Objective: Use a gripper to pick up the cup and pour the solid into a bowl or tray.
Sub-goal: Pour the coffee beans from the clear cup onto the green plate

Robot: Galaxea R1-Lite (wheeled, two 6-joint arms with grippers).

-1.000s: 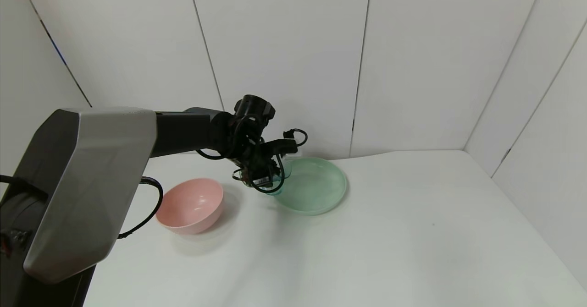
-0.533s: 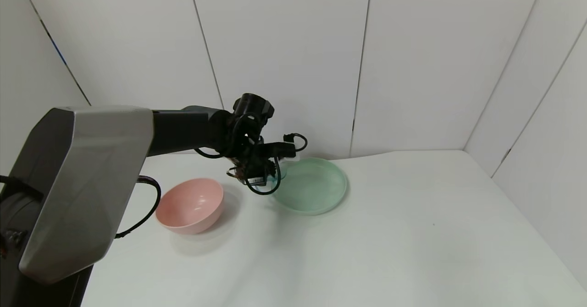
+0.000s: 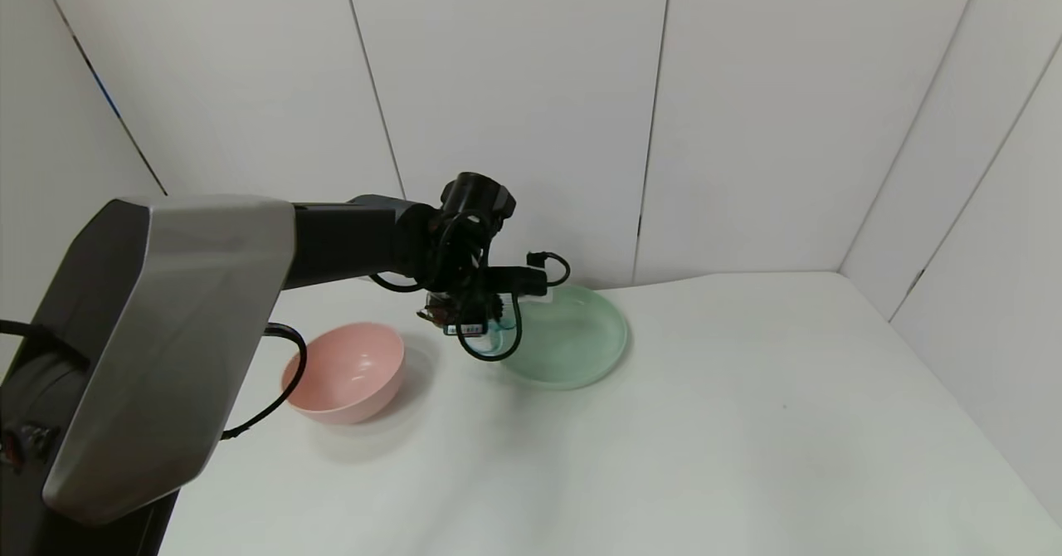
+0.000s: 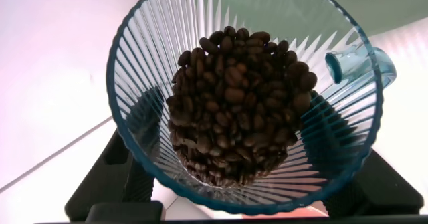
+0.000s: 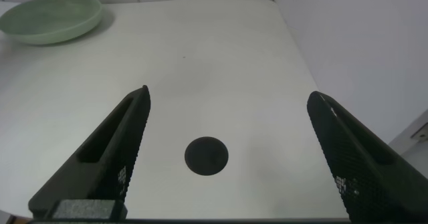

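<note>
White panelled walls behind and to both sides of a white bench (image 3: 664,423). Near the bench's far edge, left of centre, a shallow pale green plate (image 3: 572,340); nearer the left edge, well apart from it, a deeper pink bowl (image 3: 348,373). Both dishes bare inside in the head view.

Reaching in from the left side, the left arm with its left gripper (image 3: 477,317) held above the bench between the pink bowl and the plate, at the plate's left rim. Clenched on the cup (image 4: 247,103), a ribbed blue-grey transparent one with a small blue loop handle (image 4: 354,63); black fingers (image 4: 120,177) pressed against the cup's outer wall on either side in the left wrist view. Cup mostly hidden behind cables and gripper body in the head view, only a blue-tinted sliver showing at the plate's edge. Cup upright or nearly so, carrying a heap of dark brown coffee beans (image 4: 234,110) piled in its middle.

Right gripper (image 5: 227,157) released, jaws spread wide, hanging over the bare right part of the bench, well away from the plate (image 5: 53,17). A small dark round spot (image 5: 206,156) on the bench below it.
</note>
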